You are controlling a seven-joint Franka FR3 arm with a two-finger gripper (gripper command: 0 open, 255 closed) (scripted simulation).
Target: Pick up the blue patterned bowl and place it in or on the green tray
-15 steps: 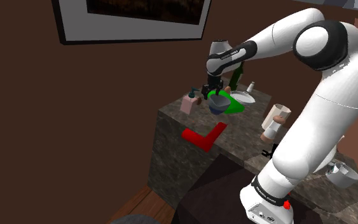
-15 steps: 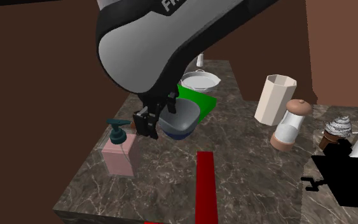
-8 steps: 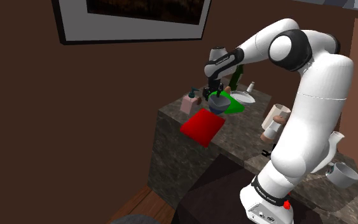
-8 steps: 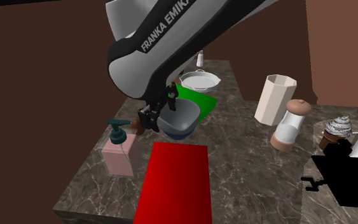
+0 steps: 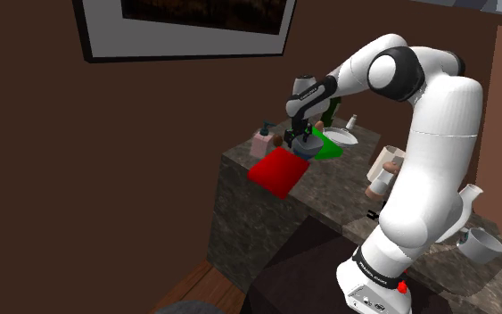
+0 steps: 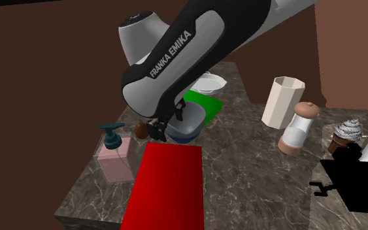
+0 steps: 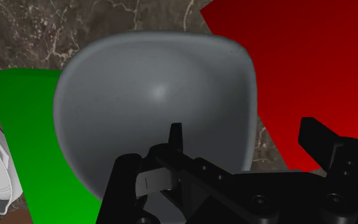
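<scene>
Wrist view has the grey bowl (image 7: 155, 102) right under the camera. The gripper (image 7: 244, 130) is open at its rim, one black finger (image 7: 175, 135) inside the hollow and the other outside it. One side of the bowl overlaps the green tray (image 7: 28, 133) and the opposite side overlaps a red sheet (image 7: 298, 63), with speckled brown stone counter (image 7: 18, 32) showing beyond it.

In the second exterior view the bowl sits at centre frame, grey with a bluish base, at the near corner of the flat green tray, which lies just above and to the right of it. It rests on the counter. The open fingers are at the bowl's left edge, and the white arm (image 6: 195, 46) comes down from the top of the frame.

A white plate (image 6: 210, 82) lies just behind the tray. The red sheet spreads from just below the bowl to the bottom edge. A small brown lump (image 6: 140, 129) sits left of the gripper, and a pink soap bottle (image 6: 114, 155) with a dark pump stands at the lower left. At the right stand a tall white faceted cup (image 6: 282, 101) and a jar (image 6: 297, 129) with a brown top.

In the shoulder view a framed picture (image 5: 186, 27) hangs on the brown wall at the upper left.
</scene>
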